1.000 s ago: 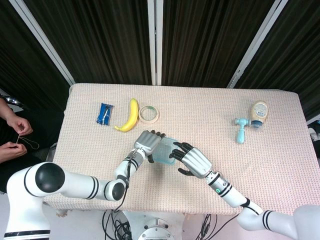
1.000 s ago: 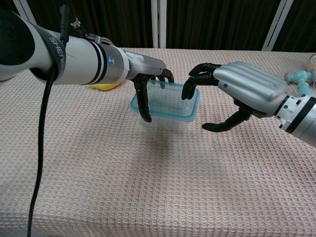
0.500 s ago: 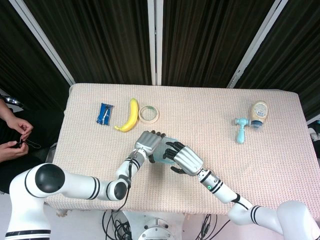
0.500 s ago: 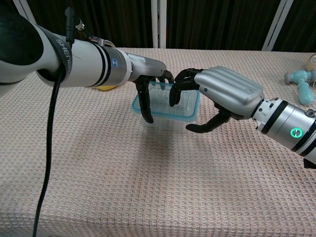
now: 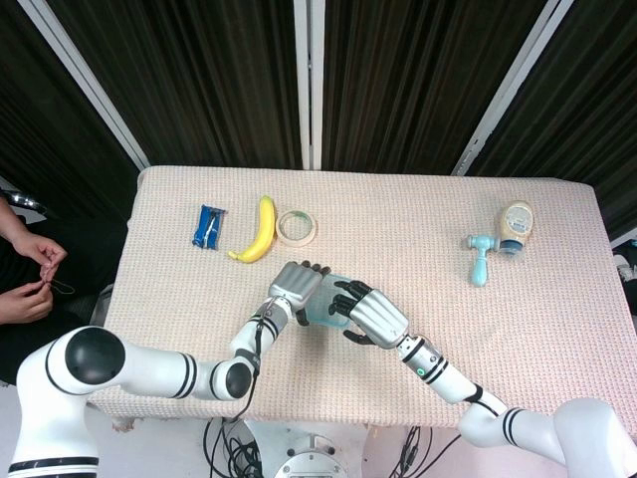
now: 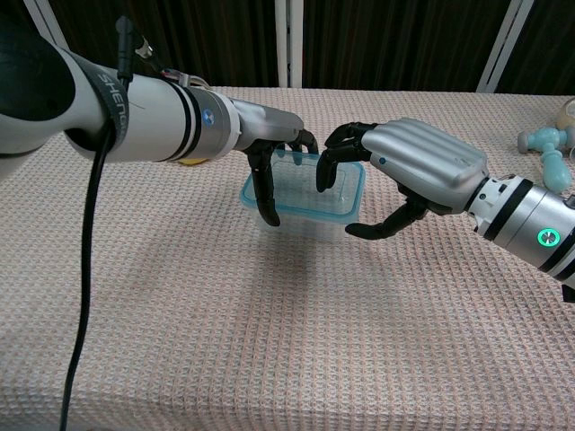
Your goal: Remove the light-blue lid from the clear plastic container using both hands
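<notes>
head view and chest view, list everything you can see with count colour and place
clear plastic container: 1, clear, table centre front, between both hands
light-blue lid: 1, light blue, on the container
banana: 1, yellow, back left
tape roll: 1, cream, right of the banana
packet: 1, blue, left of the banana
bottle: 1, beige, back right
handled tool: 1, light blue, beside the bottle
table: 1, pinkish woven cloth
person's hands: 2, far left edge
left hand: 1, silver, black fingers on the container's left end
right hand: 1, silver, black fingers over the lid's right end
</notes>
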